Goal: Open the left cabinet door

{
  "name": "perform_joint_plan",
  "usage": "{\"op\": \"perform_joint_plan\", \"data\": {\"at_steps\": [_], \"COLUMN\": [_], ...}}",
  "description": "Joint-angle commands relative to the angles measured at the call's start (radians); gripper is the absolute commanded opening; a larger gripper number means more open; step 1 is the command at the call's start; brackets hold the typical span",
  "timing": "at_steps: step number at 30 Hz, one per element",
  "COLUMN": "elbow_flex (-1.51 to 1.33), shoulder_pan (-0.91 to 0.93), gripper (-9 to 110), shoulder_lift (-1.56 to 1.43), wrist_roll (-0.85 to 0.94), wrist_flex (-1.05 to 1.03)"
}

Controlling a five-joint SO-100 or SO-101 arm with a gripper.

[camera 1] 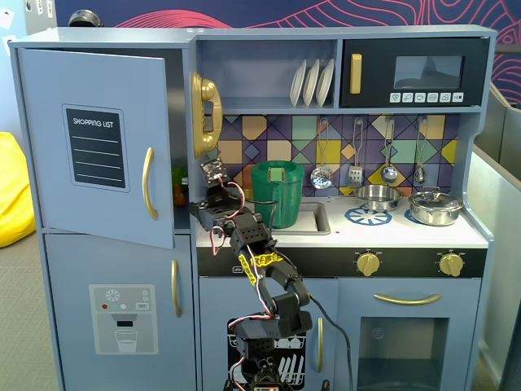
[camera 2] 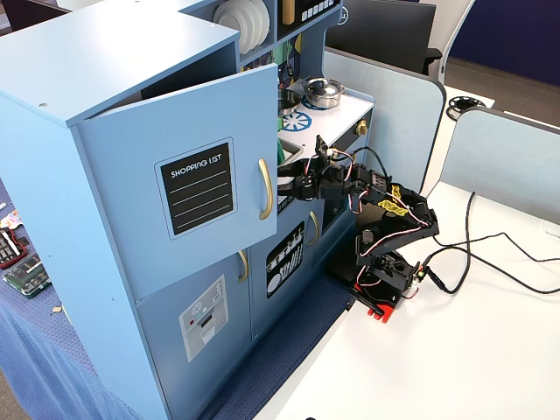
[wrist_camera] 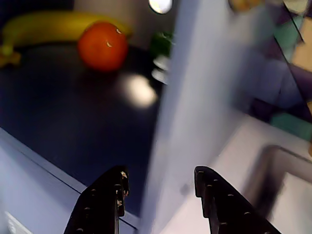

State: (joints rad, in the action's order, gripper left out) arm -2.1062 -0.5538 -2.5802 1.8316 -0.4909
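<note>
The left cabinet door [camera 1: 49,155], blue-grey with a black "SHOPPING LIST" panel and a gold bar handle [camera 1: 149,183], stands partly swung open; it also shows in another fixed view [camera 2: 131,149] with its handle [camera 2: 265,188]. My gripper [camera 1: 195,210] reaches toward the opened compartment, to the right of the handle and behind the door's free edge [camera 2: 289,184]. In the wrist view my gripper [wrist_camera: 158,178] is open and empty, its two black fingers [wrist_camera: 105,197] either side of the cabinet's upright side wall [wrist_camera: 195,97], not touching the door.
Inside the compartment lie a red-orange fruit [wrist_camera: 102,46], a banana [wrist_camera: 48,24] and something green [wrist_camera: 161,44]. A green pot [camera 1: 278,191] stands by the sink [camera 1: 313,216]. The dispenser door [camera 1: 122,318] is below. Cables [camera 2: 490,254] trail on the white table.
</note>
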Motion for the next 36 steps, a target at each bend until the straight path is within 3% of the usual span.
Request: {"op": "perform_joint_plan", "data": {"at_steps": [1,15,18,22,27,32,36], "elbow_flex": [0.006,-0.031,-0.025,-0.067,-0.074,-0.206,-0.387], "shoulder_pan": [-0.098,-0.554,-0.563,-0.360,0.049,0.368,0.543], "gripper": [9,11,11,8,6,2,1], "shoulder_lift": [0.023,-0.041,-0.032,-0.061,-0.063,-0.080,-0.103], "wrist_roll": [0.060,0.129,0.143,0.038,-0.172,-0.110,-0.092], "wrist_flex": [0.081,0.195,0.193,0.152,-0.164,-0.486,-0.548]}}
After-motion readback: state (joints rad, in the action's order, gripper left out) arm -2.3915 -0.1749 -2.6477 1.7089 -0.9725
